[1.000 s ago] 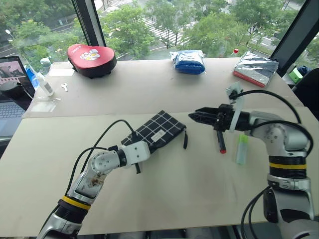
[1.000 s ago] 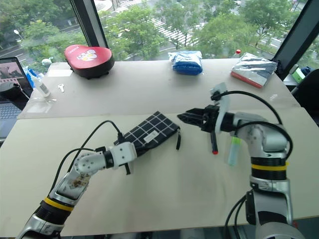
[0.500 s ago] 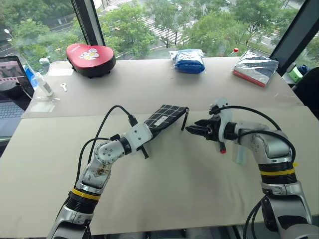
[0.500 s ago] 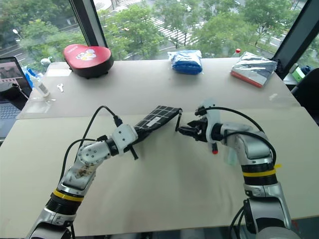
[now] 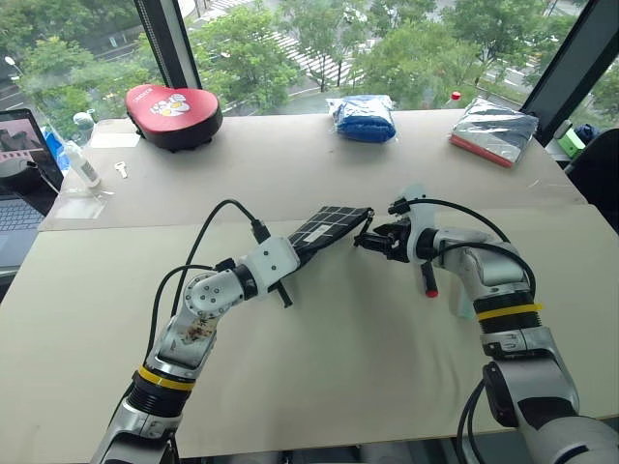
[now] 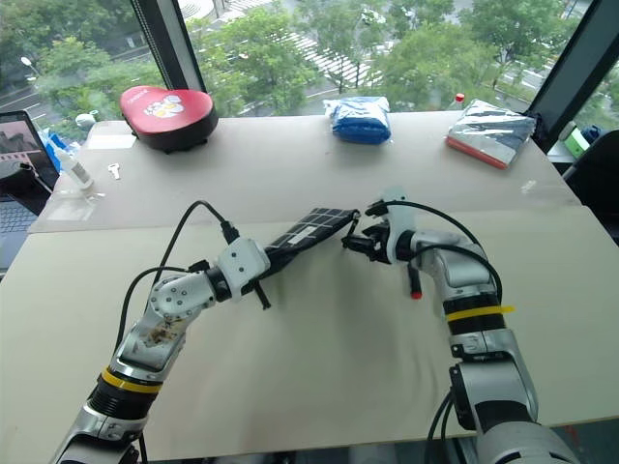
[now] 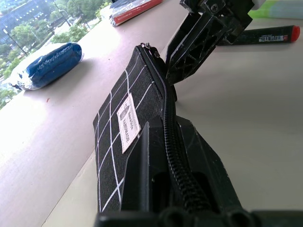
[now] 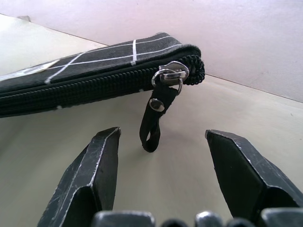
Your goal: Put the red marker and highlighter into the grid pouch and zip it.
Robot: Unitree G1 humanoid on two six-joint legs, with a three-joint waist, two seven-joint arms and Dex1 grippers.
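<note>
The grid pouch is held off the table on its long edge, zipper uppermost and zipped along its length. My left gripper is shut on its near end. At the far end the black pull strap hangs from the metal slider. My right gripper is open right at that end, the strap dangling just beyond its fingertips and untouched. The red marker lies on the table under my right wrist. The pale green highlighter lies just beyond it, largely hidden by my right forearm in the eye views.
Along the far table by the window stand a red heart-shaped case, a blue bundle and a silver packet. A laptop and a small bottle are at the far left.
My left gripper has raised the pouch from flat on the table onto its edge. My right gripper has come down and leftwards, up to the zipper end.
</note>
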